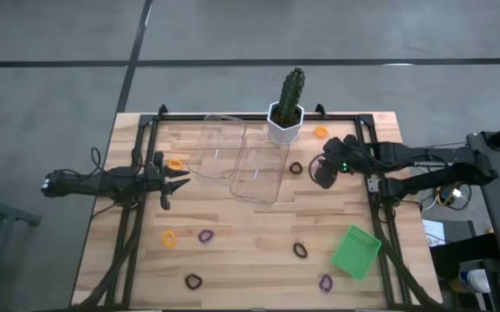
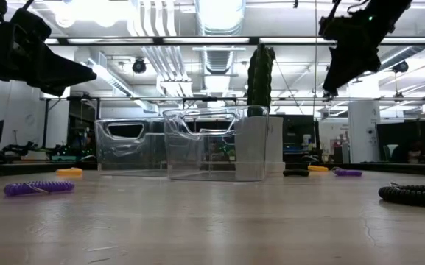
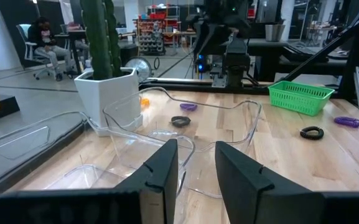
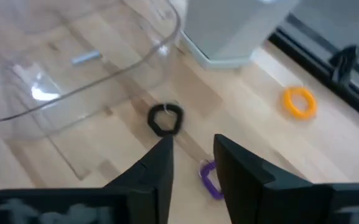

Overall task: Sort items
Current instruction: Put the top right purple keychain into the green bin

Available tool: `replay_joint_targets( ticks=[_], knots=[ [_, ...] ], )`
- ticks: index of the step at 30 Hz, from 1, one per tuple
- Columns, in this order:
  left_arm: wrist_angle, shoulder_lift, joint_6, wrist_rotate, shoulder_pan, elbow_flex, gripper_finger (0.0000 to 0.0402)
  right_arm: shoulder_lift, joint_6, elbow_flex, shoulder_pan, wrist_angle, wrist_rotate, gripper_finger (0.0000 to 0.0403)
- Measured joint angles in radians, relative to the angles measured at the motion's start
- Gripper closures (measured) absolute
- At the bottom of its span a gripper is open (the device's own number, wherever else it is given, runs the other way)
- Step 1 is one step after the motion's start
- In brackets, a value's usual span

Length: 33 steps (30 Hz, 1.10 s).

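Observation:
Small rings lie flat on the wooden table: orange ones (image 1: 174,163), (image 1: 321,132), (image 1: 169,238), purple ones (image 1: 206,235), (image 1: 326,282), black ones (image 1: 295,167), (image 1: 300,250), (image 1: 193,281). My right gripper (image 1: 323,169) is open and empty, high above the table (image 2: 337,73). Its wrist view shows a purple ring (image 4: 210,177) on the wood below its fingers, a black ring (image 4: 165,118) and an orange ring (image 4: 299,101). My left gripper (image 1: 180,179) is open and empty, raised (image 2: 72,73) beside the orange ring at the left.
Two clear plastic trays (image 1: 224,143), (image 1: 258,169) stand side by side at the table's middle back. A cactus in a white pot (image 1: 286,113) stands behind them. A green square tray (image 1: 356,251) sits at the near right. A black frame (image 1: 137,199) runs around the table.

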Motion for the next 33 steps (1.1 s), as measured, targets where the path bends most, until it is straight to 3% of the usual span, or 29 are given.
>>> replay_joint_targets(
  ticks=[9, 15, 33],
  knots=[
    [0.000, 0.000, 0.000, 0.000, 0.000, 0.000, 0.0300, 0.089, 0.088, 0.000, -0.190, -0.033, -0.135, 0.0225],
    [0.000, 0.000, 0.000, 0.000, 0.000, 0.000, 0.0300, 0.186, 0.151, 0.000, -0.294, -0.053, -0.222, 0.0205],
    [0.004, 0.000, 0.000, 0.000, 0.000, 0.000, 0.0300, 0.460, 0.157, 0.001, -0.345, -0.113, -0.247, 0.0204]
  ],
)
